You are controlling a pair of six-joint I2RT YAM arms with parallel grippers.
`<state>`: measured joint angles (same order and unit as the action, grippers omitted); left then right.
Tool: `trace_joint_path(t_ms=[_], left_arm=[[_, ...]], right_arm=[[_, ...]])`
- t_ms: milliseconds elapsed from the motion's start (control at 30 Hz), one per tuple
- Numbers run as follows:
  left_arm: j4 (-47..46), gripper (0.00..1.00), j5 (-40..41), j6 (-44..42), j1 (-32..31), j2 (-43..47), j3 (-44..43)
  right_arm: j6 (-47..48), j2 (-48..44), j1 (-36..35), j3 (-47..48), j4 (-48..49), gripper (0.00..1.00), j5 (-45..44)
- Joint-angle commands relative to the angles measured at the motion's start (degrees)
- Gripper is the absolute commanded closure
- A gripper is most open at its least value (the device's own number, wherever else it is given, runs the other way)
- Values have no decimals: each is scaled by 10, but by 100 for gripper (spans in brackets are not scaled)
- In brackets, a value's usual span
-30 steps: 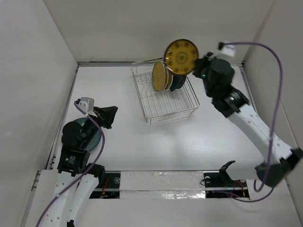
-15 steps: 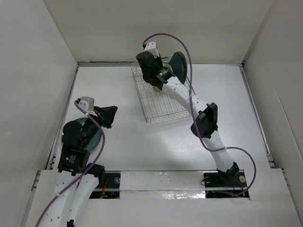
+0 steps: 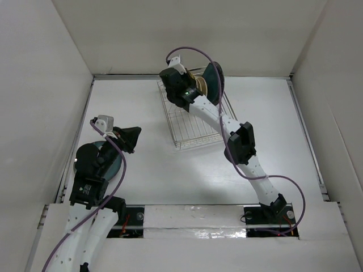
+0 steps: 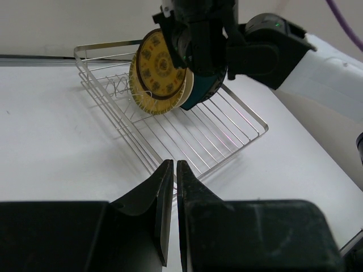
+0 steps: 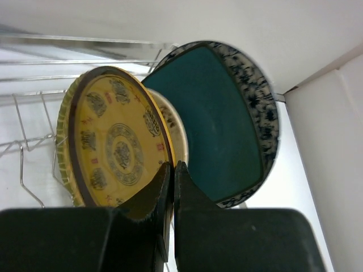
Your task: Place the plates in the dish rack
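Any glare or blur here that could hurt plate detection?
Top view: glare only on the shiny strip near the bottom. Left wrist view: yellow plate and rack sharp, own left hand a dark, soft silhouette. Right wrist view: plate pattern crisp, rack wires behind it soft.

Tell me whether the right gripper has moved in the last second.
Yes. The right gripper, at the round yellow patterned plate, swung left: from beyond the silver wire dish rack's far-right corner to over its far-left part.
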<state>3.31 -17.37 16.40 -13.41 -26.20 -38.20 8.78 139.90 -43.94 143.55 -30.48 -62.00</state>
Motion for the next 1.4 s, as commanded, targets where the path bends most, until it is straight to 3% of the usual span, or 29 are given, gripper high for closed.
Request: trace_joint_path(t_ms=[0, 267, 300, 367, 400, 433, 500, 567, 600, 667, 800, 833, 900, 933, 1000, 1133, 1167, 1233, 1367], left_arm=[[-22, 95, -4, -1, 1, -5, 1], [-21, 95, 30, 2, 1, -8, 2], [-20, 93, 36, 3, 1, -8, 2], [-17, 85, 53, 10, 1, -20, 1], [-16, 82, 55, 10, 1, -20, 1], [-16, 79, 56, 13, 14, -25, 2], [-16, 72, 58, 29, 26, -42, 1], [-16, 67, 79, 52, 26, -61, -1], [-16, 65, 87, 63, 26, -61, -1], [-17, 64, 118, 81, 26, -69, -2], [-15, 61, 188, 122, 26, -89, 0], [-15, 61, 199, 123, 26, -104, -1], [17, 63, 246, 125, 26, -116, -16], [24, 64, 255, 123, 26, -113, -33], [15, 66, 267, 119, 26, -92, -43], [6, 76, 275, 108, 26, -38, -106], [12, 88, 272, 106, 26, -36, -116], [26, 100, 270, 100, 26, -33, -142], [51, 100, 257, 99, 26, -11, -150]], right_arm=[[26, 22, -17, -14, 51, 100, -18], [23, 57, -33, -21, 75, 100, -1], [20, 48, -33, -37, 82, 95, -1], [-9, 11, -39, -77, 105, 66, 13], [-10, 11, -39, -94, 105, 66, 21], [-30, -26, -39, -113, 117, 55, 30], [-50, -72, -44, -154, 130, 47, 66], [-75, -151, -49, -261, 160, 35, 96], [-75, -183, -57, -262, 176, 35, 107], [-93, -278, -63, -361, 216, 27, 147], [-156, -437, -76, -532, 275, 24, 233], [-179, -467, -83, -568, 290, 26, 252], [-211, -542, -90, -668, 338, 46, 320], [-251, -559, -90, -696, 355, 79, 356], [-290, -565, -103, -748, 400, 100, 475], [-326, -486, -163, -714, 402, 100, 530], [-330, -469, -175, -701, 405, 100, 545], [-338, -433, -199, -649, 402, 100, 550], [-365, -300, -238, -538, 365, 97, 549]])
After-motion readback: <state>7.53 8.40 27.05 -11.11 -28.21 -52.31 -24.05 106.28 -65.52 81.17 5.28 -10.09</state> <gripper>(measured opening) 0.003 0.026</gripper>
